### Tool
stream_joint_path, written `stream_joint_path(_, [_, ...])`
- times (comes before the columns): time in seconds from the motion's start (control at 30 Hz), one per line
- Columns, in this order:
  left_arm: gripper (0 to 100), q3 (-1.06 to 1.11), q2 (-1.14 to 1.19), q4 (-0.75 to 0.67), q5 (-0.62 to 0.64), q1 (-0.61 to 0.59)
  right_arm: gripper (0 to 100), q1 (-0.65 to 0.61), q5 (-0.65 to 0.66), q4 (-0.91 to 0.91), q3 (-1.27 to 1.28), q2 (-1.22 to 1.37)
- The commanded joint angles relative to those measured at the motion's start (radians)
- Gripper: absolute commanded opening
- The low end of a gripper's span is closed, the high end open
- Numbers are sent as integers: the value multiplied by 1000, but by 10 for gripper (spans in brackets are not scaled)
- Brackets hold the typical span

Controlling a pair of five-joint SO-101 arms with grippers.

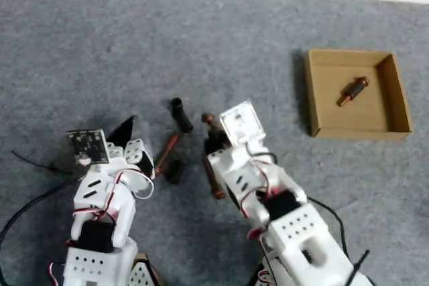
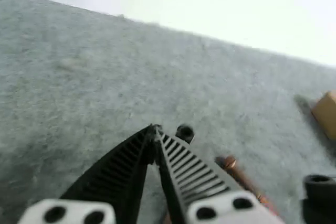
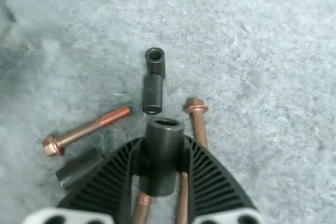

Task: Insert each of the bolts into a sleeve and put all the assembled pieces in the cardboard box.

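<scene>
My right gripper (image 3: 161, 148) is shut on an upright black sleeve (image 3: 161, 156), held well above the grey mat; in the high view this gripper (image 1: 214, 141) is at mid-table. Beyond it lie two black sleeves end to end (image 3: 153, 81) and a copper bolt (image 3: 84, 129). A second bolt (image 3: 197, 119) lies beside the fingers, and a dark sleeve (image 3: 79, 166) rests near the first bolt. My left gripper (image 2: 155, 132) is shut on nothing and is raised at the left (image 1: 127, 129). The cardboard box (image 1: 322, 98) holds one assembled bolt and sleeve (image 1: 352, 92).
More copper bolt shafts (image 3: 181, 198) pass under the right fingers. A bolt (image 1: 166, 153) and a sleeve (image 1: 174, 169) lie between the two arms. The mat is bare towards the far side and between the parts and the box. Cables trail at the near left.
</scene>
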Motion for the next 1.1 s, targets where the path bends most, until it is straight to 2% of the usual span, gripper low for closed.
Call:
stream_joint_path(0.0, [10, -10, 110, -18, -52, 47, 5, 15, 21, -27, 39, -125])
stream_joint_path(0.27, [18, -254, 630, -14, -81, 88, 5, 16, 25, 22, 84, -179])
stream_joint_path(0.37, [114, -326, 842, -12, -163, 137, 5, 16, 26, 59, 84, -180])
stream_joint_path(0.47, [252, -366, 1009, -12, -149, 151, 5, 25, 26, 62, 87, -180])
stream_joint_path(0.53, [308, -398, 1089, -12, -147, 147, 5, 30, 26, 64, 87, -180])
stream_joint_path(0.7, [316, -449, 1218, -11, -153, 143, 5, 44, 26, 65, 88, -180])
stream_joint_path(0.9, [316, -532, 1320, -12, -153, 27, 5, 44, 26, 67, 90, -180])
stream_joint_path(1.07, [316, -564, 1400, -15, -153, 12, 5, 44, 26, 67, 90, -180])
